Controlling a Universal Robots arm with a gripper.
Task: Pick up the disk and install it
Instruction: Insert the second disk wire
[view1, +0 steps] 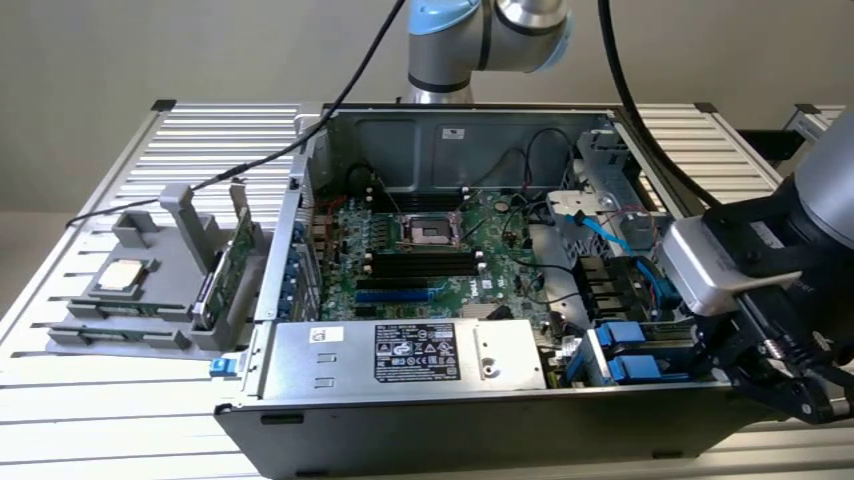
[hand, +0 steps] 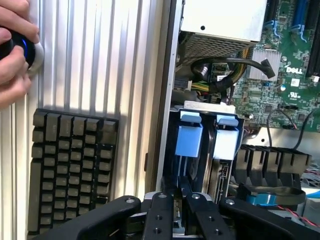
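An open computer case (view1: 441, 400) lies on a ribbed metal tabletop (view1: 134, 400), its side off so the drive bays can be reached from above. The pincer (hand: 175, 220) hovers over those bays with its jaws drawn narrow, apparently gripping something thin. Just beyond its tips, the disk (hand: 189, 145) stands upright in its blue carrier, slotted into a bay.

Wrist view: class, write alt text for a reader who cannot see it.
The black gripper hangs over blue plastic drive carriers standing in the bay of an open computer case, beside its green motherboard. Outside the case, a black keyboard lies on a ribbed aluminium table, and a person's hand holds a small round device.
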